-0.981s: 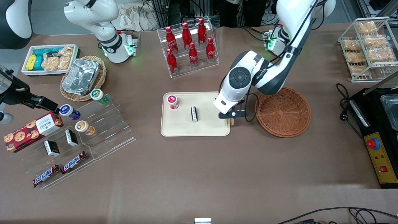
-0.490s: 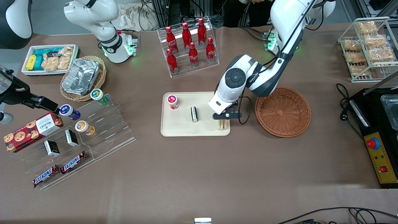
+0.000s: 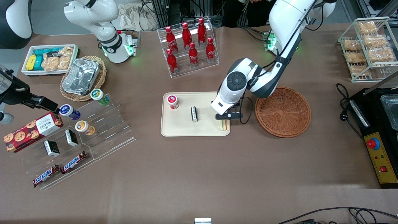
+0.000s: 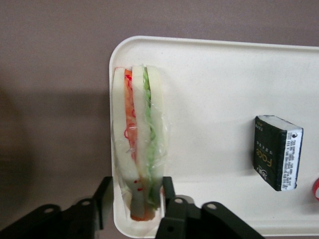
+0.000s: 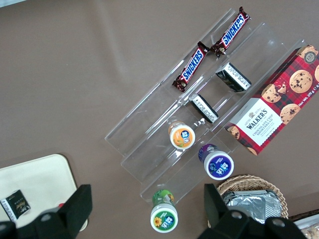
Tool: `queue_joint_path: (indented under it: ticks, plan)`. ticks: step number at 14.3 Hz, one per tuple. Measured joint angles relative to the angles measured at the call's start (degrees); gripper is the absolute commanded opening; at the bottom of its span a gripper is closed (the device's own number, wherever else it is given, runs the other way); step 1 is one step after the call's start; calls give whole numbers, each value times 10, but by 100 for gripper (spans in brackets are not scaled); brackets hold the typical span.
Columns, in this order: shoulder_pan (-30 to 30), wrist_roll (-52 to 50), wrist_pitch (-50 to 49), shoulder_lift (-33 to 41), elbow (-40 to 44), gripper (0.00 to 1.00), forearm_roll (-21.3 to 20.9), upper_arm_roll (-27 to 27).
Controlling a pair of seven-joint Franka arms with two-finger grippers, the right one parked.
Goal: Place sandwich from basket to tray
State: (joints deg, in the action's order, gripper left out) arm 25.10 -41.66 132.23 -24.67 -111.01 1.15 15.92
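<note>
The sandwich (image 4: 138, 144) stands on edge in the tray (image 4: 214, 89) corner nearest the basket (image 3: 283, 111). The gripper (image 4: 133, 201) fingers (image 4: 168, 191) straddle one end, slightly open; its long axis runs straight away from them.

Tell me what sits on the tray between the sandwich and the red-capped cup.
One small black box, seen in front view, between sandwich and cup on tray; gripper open around sandwich.
</note>
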Motion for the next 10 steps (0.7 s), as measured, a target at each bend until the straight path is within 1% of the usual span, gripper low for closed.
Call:
queue_joint_path:
  ticks: [4, 8, 9, 10]
  plan:
    - [-11, -4, -10, 14, 9, 98, 0, -3]
    - [-70, -2, -90, 73, 44, 98, -1, -6]
    - [-85, 1, -99, 89, 47, 98, -8, -8]
    - [-96, 4, -114, 106, 47, 98, -33, -13]
